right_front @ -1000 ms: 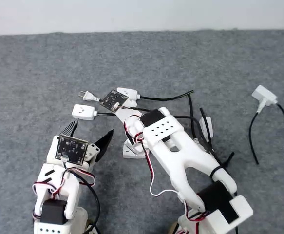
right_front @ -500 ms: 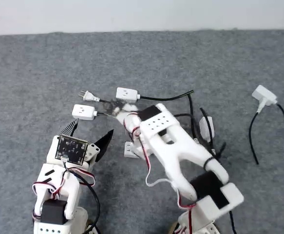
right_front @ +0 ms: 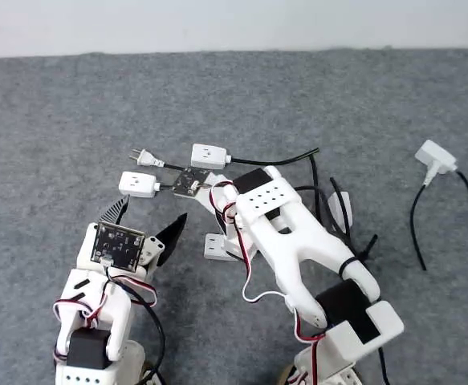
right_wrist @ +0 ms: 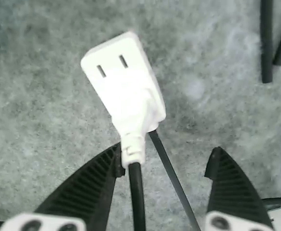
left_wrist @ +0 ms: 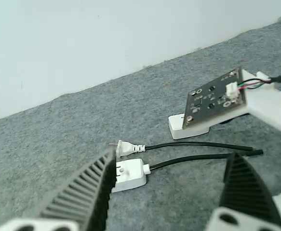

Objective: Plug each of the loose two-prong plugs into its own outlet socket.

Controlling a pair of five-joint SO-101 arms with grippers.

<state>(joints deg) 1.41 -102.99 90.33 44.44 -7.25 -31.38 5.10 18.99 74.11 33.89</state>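
A loose two-prong plug (right_front: 144, 157) (left_wrist: 128, 148) lies on the grey carpet with a white outlet socket (right_front: 137, 184) (left_wrist: 129, 173) just nearer to me. A second socket (right_front: 209, 155) (left_wrist: 188, 127) lies a little to their right. My left gripper (right_front: 147, 221) (left_wrist: 164, 192) stands open, short of the plug and first socket and apart from both. My right gripper (right_wrist: 167, 159) hangs open over a third white socket (right_front: 217, 246) (right_wrist: 123, 91). That socket's two slots face up, and its black cord (right_wrist: 136, 192) runs close by one finger.
Another white plug (right_front: 434, 158) with a black cord lies far right. Black cords (right_front: 330, 200) tangle beside the right arm (right_front: 270, 200), whose circuit board (right_front: 189, 183) (left_wrist: 216, 96) hangs near the second socket. A pale wall borders the carpet's far edge.
The right arm's wrist has turned a little. The left arm, the plug and the sockets have not moved.
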